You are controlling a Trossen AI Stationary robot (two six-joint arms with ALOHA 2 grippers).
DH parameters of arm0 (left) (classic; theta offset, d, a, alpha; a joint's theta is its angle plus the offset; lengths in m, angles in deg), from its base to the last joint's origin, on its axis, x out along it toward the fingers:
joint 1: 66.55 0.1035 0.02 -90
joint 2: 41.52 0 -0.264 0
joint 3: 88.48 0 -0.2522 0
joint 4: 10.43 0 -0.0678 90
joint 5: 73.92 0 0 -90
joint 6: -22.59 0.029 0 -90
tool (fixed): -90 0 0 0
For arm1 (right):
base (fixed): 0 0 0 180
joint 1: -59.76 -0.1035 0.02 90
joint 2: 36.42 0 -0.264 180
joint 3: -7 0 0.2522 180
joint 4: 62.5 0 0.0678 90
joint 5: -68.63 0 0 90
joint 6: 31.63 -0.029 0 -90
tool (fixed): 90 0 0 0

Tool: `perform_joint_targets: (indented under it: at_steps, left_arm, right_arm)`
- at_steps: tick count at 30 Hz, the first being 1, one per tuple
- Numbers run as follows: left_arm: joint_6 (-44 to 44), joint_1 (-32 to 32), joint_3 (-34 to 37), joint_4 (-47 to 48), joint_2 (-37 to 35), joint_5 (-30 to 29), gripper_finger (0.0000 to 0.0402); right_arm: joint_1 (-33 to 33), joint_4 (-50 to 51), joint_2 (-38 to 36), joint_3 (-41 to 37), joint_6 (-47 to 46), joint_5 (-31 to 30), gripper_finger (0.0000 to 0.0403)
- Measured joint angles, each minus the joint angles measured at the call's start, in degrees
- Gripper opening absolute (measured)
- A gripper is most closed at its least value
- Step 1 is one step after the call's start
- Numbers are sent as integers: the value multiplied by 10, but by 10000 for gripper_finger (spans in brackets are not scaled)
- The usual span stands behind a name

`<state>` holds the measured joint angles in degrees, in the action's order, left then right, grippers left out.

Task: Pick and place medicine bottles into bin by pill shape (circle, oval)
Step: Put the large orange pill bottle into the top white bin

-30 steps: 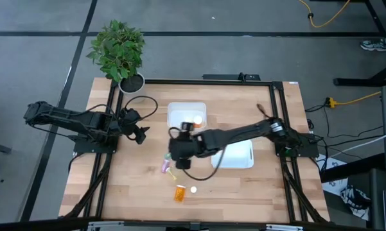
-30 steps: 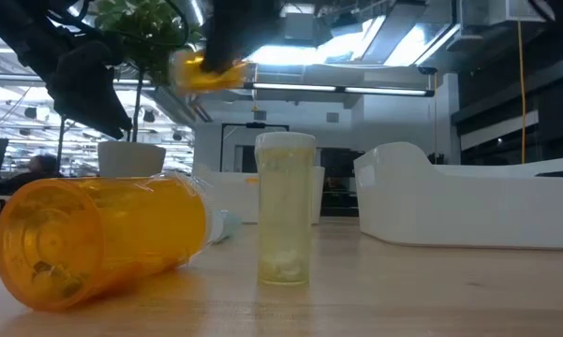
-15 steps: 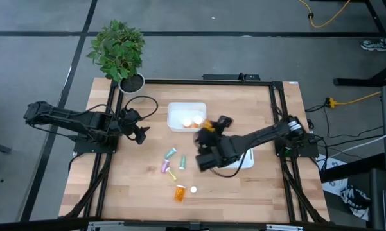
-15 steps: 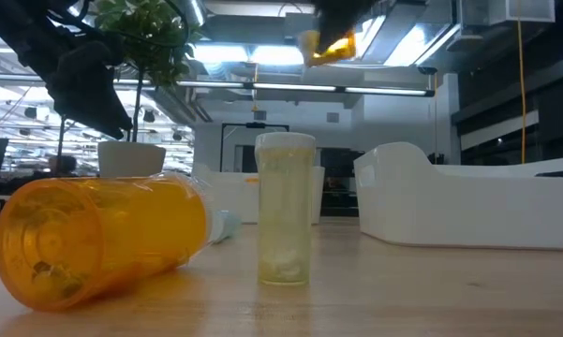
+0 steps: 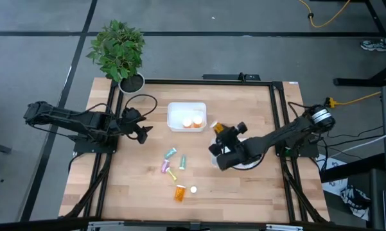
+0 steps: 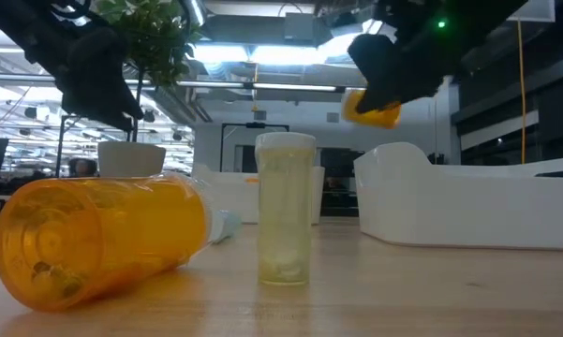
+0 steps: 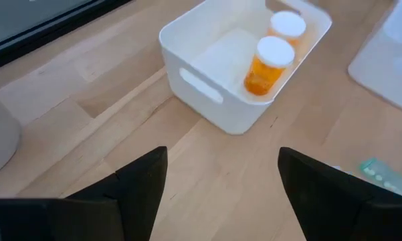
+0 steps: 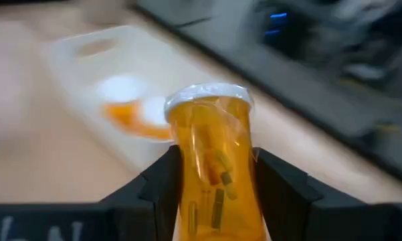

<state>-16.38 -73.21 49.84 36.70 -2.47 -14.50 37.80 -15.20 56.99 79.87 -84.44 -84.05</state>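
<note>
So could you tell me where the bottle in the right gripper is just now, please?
The orange bottle is held in the right gripper, up off the table, between the bin with two bottles and the other bin in the high view.

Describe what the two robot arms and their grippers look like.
Both arms are black, slender and jointed. The left gripper ends in two flat, broad, matte-black fingers. The right gripper has the same dark, angular fingers. A black cable loops in the air above the wooden table beside the left arm.
</note>
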Motion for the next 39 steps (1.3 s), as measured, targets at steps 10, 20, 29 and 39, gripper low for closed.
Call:
perform_joint_targets:
  at_steps: [10,20,29,39]
  left_arm:
    - [-1,0,0,-31,0,0,278]
    - [28,0,0,-54,4,1,278]
    - [199,-18,0,-317,73,123,278]
    - [216,-27,0,-369,150,133,278]
  right_arm:
    - [118,-779,-40,-181,447,473,166]
    - [166,-962,-34,-221,442,588,173]
    - [164,-950,18,-199,441,588,174]
    - [164,-937,79,-168,413,589,174]
